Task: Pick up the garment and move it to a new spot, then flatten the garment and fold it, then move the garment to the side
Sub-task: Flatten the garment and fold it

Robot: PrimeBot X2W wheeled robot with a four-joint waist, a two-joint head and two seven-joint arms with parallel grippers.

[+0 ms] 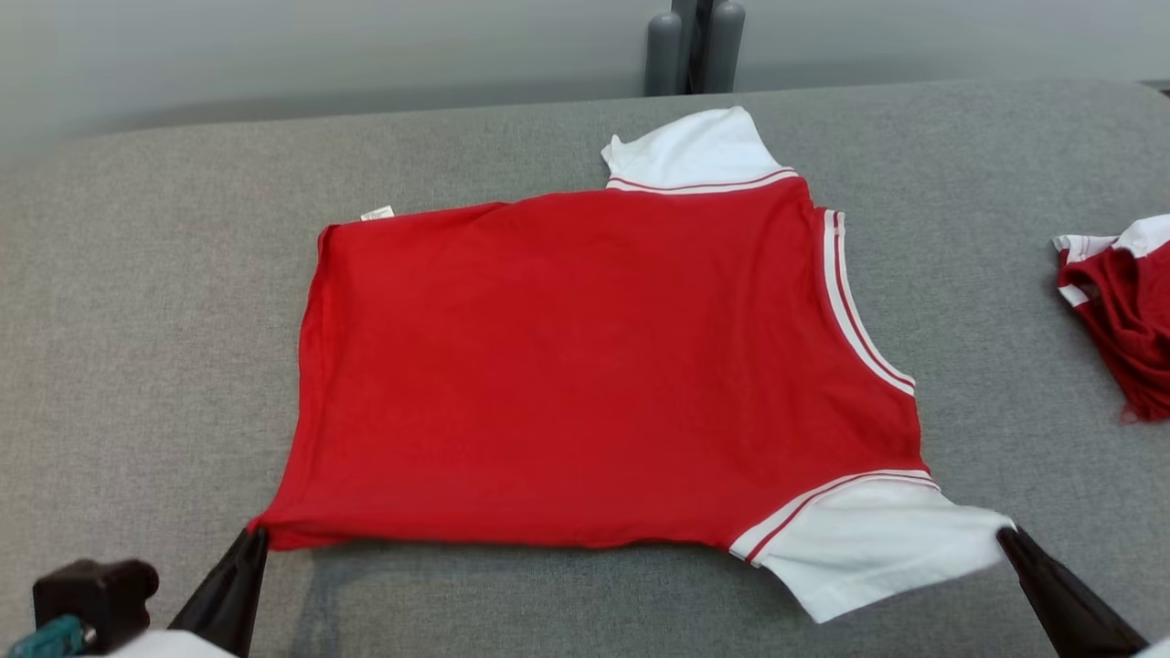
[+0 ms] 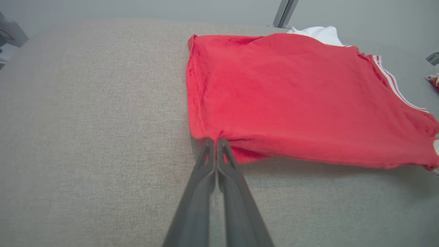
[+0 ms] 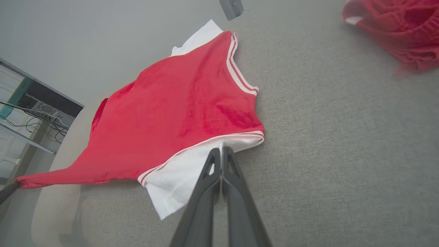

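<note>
The garment (image 1: 585, 366) is a red T-shirt with white sleeves and striped trim, spread across the grey padded table, its near edge lifted a little with a shadow beneath. My left gripper (image 1: 253, 539) is shut on the garment's near left hem corner; the left wrist view shows the gripper (image 2: 215, 140) pinching the red garment (image 2: 291, 96). My right gripper (image 1: 1005, 535) is shut on the edge of the near white sleeve (image 1: 868, 548). In the right wrist view this gripper (image 3: 222, 151) clamps the white sleeve (image 3: 178, 178) of the garment (image 3: 185, 113).
A second crumpled red and white garment (image 1: 1120, 311) lies at the table's right edge, also seen as a red heap (image 3: 394, 27). Grey posts (image 1: 695, 46) stand behind the far edge. Bare grey table (image 1: 137, 320) stretches to the left.
</note>
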